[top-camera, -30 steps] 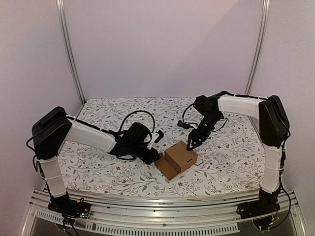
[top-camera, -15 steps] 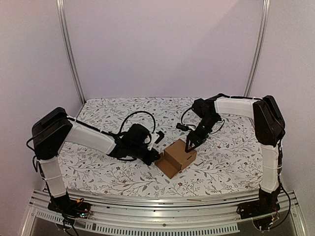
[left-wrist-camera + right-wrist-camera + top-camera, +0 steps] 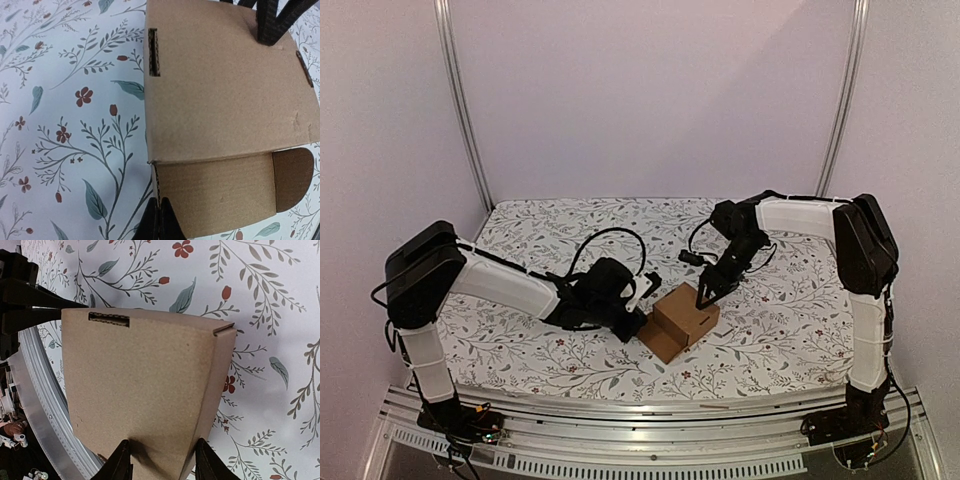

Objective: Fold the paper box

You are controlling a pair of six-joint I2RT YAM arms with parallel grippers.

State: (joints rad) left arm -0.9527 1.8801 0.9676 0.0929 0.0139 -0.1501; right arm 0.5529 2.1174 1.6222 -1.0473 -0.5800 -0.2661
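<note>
Shows the paper box [image 3: 682, 320], plain brown and partly folded, sitting near the front middle of the flower-printed bench [image 3: 520, 225], between two arms reaching in from either side. Catches the left gripper [image 3: 159, 212] low at the box's left side, fingers pressed together right at the corner of a lower flap [image 3: 215, 195] (cardboard nipped between them or not: impossible to tell). Finds the right gripper [image 3: 162, 445] at the opposite, far-right edge, fingers spread astride the box's upper corner, one over the top face, the other just beside the side wall. Reveals a narrow slit [image 3: 154, 52] cut along the top panel's edge, and a rounded tab [image 3: 295, 175] beside the flap's end.
</note>
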